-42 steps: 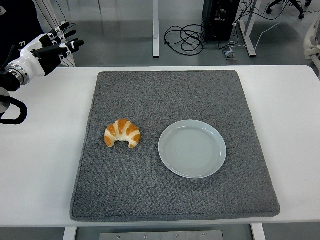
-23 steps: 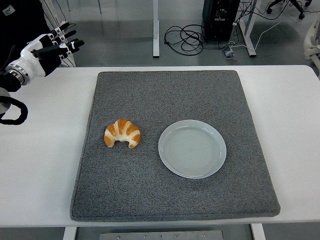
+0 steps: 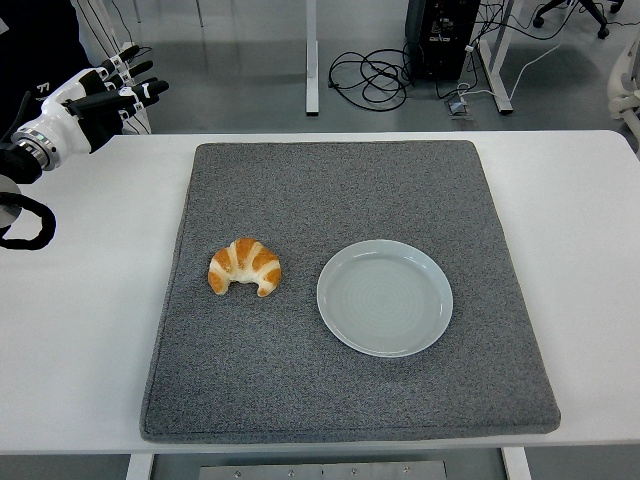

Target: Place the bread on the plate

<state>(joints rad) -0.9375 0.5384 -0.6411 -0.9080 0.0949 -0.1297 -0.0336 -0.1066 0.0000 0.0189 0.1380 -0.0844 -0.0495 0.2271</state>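
A golden croissant point(image 3: 245, 267) lies on the left part of a grey mat point(image 3: 340, 180). A pale blue-grey plate point(image 3: 385, 296) sits on the mat just right of it, bare. My left hand point(image 3: 105, 98) is at the far left, raised above the table's back-left corner, well away from the croissant. Its fingers are spread and hold nothing. My right arm does not show.
The grey mat covers most of the white table point(image 3: 570, 220). Beyond the table's far edge are table legs point(image 3: 311, 60), cables point(image 3: 370, 75) and a black box point(image 3: 440, 35) on the floor.
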